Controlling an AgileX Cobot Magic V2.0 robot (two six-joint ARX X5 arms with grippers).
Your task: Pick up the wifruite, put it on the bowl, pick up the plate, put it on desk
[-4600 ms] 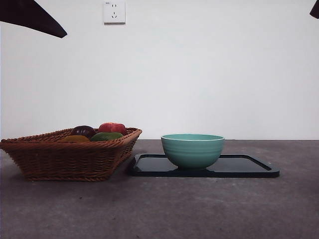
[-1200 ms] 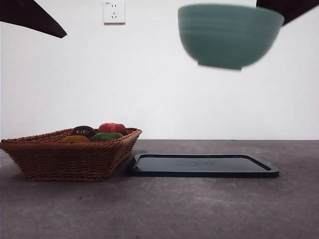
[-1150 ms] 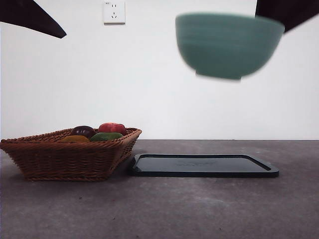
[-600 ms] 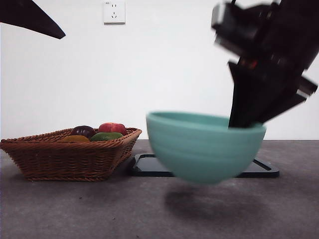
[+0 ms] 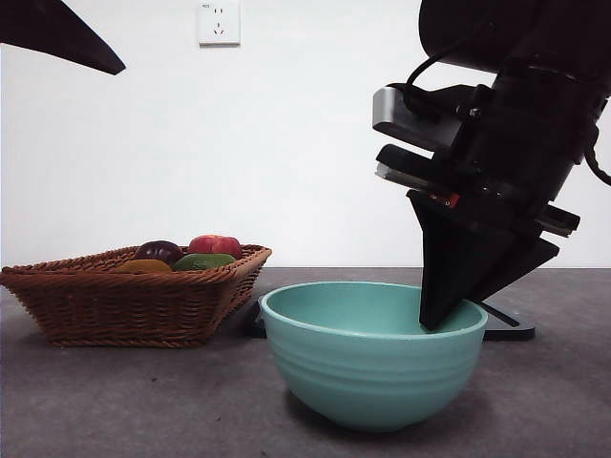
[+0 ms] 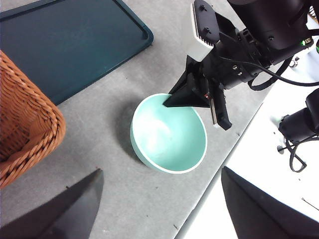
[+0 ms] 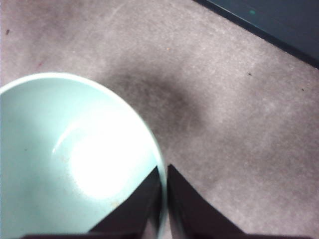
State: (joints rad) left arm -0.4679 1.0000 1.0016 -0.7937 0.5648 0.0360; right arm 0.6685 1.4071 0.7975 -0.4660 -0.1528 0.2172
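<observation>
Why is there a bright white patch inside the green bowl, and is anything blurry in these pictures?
Right wrist view: glare whitens the floor of the bowl, and the right hand, pinching its rim, looks soft because it is so close. Left wrist view: a fainter sheen, and the bowl's shadow falls on the desk. Front view: sharp.

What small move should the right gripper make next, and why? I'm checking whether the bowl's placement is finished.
Probably open the jaws and lift clear. The right gripper is shut on the bowl's rim, one jaw inside and one outside, and the bowl looks to be resting on the desk, in front of the dark tray. The left gripper waits open above.
</observation>
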